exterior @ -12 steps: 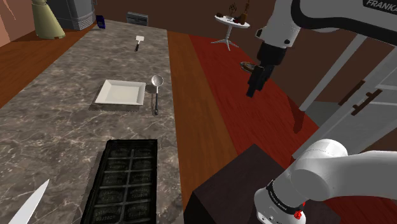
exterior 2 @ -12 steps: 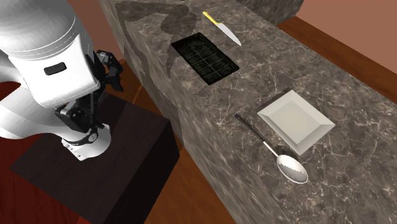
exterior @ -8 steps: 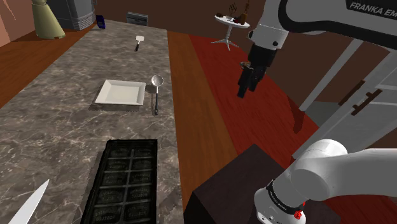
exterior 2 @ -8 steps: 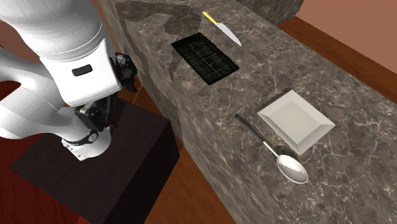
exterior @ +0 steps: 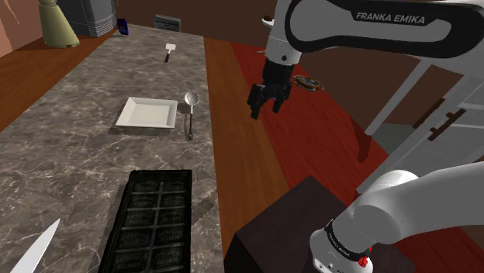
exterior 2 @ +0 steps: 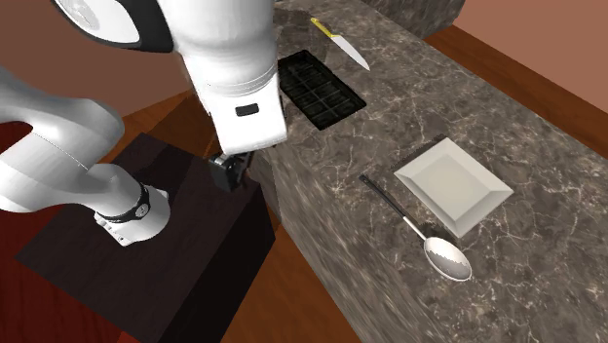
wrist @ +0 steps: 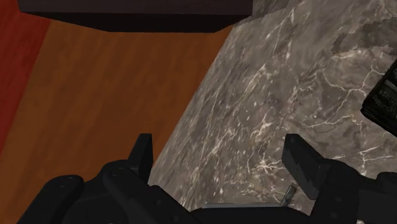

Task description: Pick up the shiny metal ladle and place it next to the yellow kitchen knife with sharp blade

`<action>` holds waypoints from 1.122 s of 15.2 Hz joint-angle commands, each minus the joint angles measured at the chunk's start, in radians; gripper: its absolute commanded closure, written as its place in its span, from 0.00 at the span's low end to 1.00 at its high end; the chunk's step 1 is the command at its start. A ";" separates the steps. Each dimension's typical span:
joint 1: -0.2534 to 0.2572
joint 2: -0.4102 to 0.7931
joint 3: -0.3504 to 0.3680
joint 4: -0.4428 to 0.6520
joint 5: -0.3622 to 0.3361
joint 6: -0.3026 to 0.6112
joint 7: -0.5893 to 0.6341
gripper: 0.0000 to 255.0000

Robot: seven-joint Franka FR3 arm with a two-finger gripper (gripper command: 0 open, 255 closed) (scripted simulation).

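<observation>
The metal ladle (exterior: pixel 190 116) lies on the marble counter (exterior: pixel 70 163) beside a white square plate (exterior: pixel 147 113), its bowl toward the far end. From across, the ladle (exterior 2: pixel 409 222) runs alongside the plate (exterior 2: pixel 453 185). The yellow-handled knife (exterior 2: pixel 339 41) rests at the counter's other end, past a black grid; its blade (exterior: pixel 35 252) pokes in at the shoulder view's lower left. My gripper (exterior: pixel 265 108) hangs open and empty over the wooden floor, to the right of the ladle in the shoulder view. Its fingers (wrist: pixel 141 153) stand wide apart above the counter's edge (wrist: pixel 280 121).
A black grid inset (exterior: pixel 147 221) sits in the counter between ladle and knife. A small spatula (exterior: pixel 169 52) lies at the far end. The dark stand (exterior 2: pixel 146 263) is close to the counter's side. A round side table (exterior: pixel 281 31) stands on the red floor.
The arm has swung toward the shoulder view's left, carrying the gripper from over the red floor to the counter's edge, nearer the ladle. Ladle, plate and knife have not moved.
</observation>
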 commanded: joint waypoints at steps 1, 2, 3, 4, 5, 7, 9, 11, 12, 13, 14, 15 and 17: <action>-0.008 0.074 0.040 0.046 -0.009 0.034 0.078 0.00; -0.012 0.110 0.057 0.068 -0.017 0.052 0.114 0.00; -0.017 0.148 0.075 0.092 -0.028 0.067 0.151 0.00; -0.021 0.187 0.090 0.116 -0.040 0.082 0.188 0.00; -0.024 0.226 0.105 0.143 -0.055 0.095 0.225 0.00; -0.029 0.308 0.132 0.200 -0.089 0.117 0.301 0.00; -0.029 0.392 0.153 0.264 -0.131 0.132 0.378 0.00; -0.024 0.479 0.168 0.336 -0.177 0.139 0.454 0.00; -0.019 0.523 0.172 0.374 -0.201 0.140 0.492 0.00; -0.013 0.568 0.175 0.414 -0.226 0.138 0.528 0.00; -0.004 0.613 0.175 0.456 -0.250 0.135 0.563 0.00; 0.006 0.658 0.174 0.500 -0.274 0.130 0.596 0.00; 0.029 0.749 0.167 0.596 -0.321 0.113 0.658 0.00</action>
